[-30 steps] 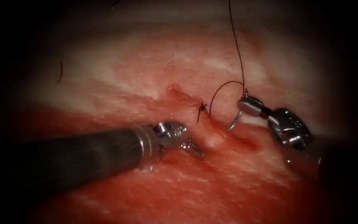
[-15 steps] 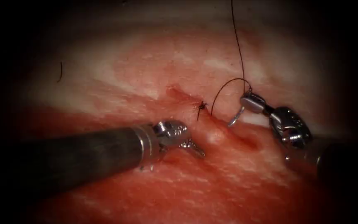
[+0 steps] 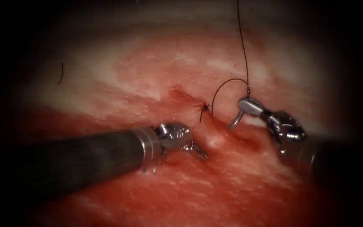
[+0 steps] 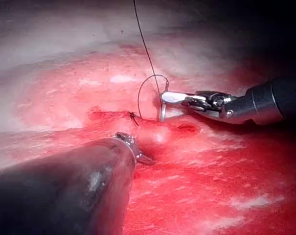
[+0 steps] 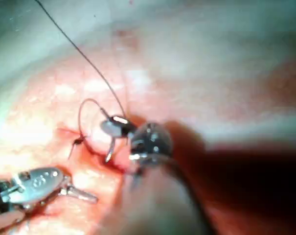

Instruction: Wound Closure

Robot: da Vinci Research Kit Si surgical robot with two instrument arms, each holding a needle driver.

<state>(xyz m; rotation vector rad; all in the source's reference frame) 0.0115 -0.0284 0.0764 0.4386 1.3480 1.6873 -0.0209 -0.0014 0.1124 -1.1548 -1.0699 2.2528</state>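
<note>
The right gripper (image 3: 245,106), pinching the needle (image 3: 235,120) near its thread end, has tilted; its tip hovers right of the cut (image 3: 215,126). The left gripper (image 3: 198,152), pressed together, rests on the tissue (image 3: 156,75), holding nothing.

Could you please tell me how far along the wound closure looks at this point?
Done: one knot sits on the cut. In hand: the right end effector holds the needle near its thread end, point down right of the cut. The left end effector rests on the tissue. Left: the cut below the knot gapes.
</note>
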